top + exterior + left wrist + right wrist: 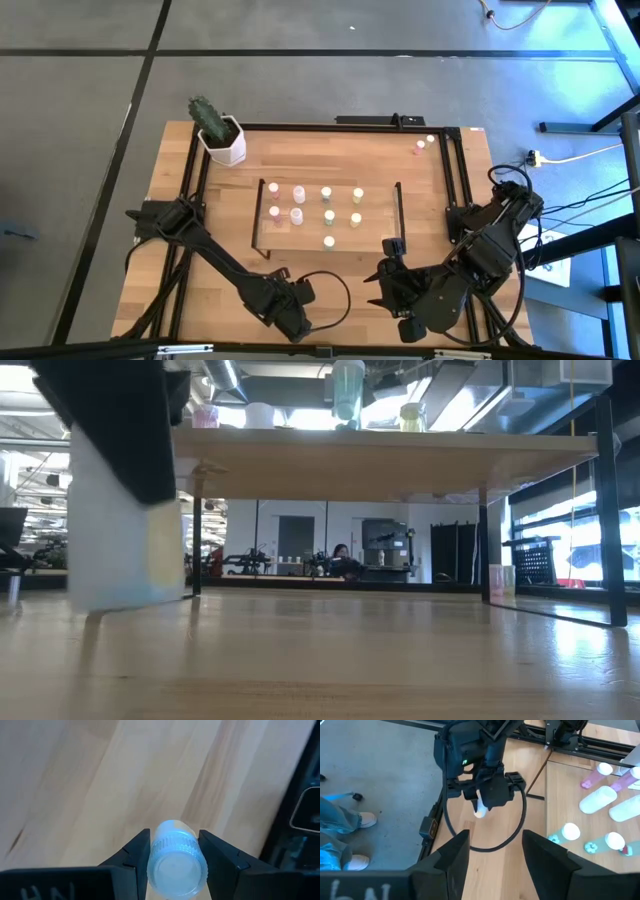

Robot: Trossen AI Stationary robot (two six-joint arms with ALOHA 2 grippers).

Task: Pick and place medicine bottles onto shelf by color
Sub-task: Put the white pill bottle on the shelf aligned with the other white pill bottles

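My left gripper (pixel 298 322) is near the table's near edge and is shut on a tiny pale bottle with a ribbed whitish cap (pixel 176 865). The bottle looms large and blurred in the low view (pixel 120 520). My right gripper (pixel 495 852) is open and empty. It stands just right of my left gripper and faces it (pixel 385 285). The shelf (pixel 380 215) stands mid-table. It carries pink (pixel 298 192), pale green (pixel 326 192) and yellow (pixel 358 194) bottles upright in columns. Two more bottles (pixel 420 148) lie at the far right. My left gripper pinches the bottle between its two fingers, one on each side of the ribbed cap (pixel 154 851). The fingers come from above, pointing down. The bottle is upright, cap toward the wrist. Its lower end (pixel 480 812) sticks out below the fingertips, seemingly just clear of the table.
A white hexagonal pot with a cactus (pixel 222 138) stands at the far left corner. A black cable loop (pixel 520 827) hangs by my left gripper. Black frame rails (pixel 455 180) run along the table's sides. A person's legs (pixel 340 827) show beyond the table.
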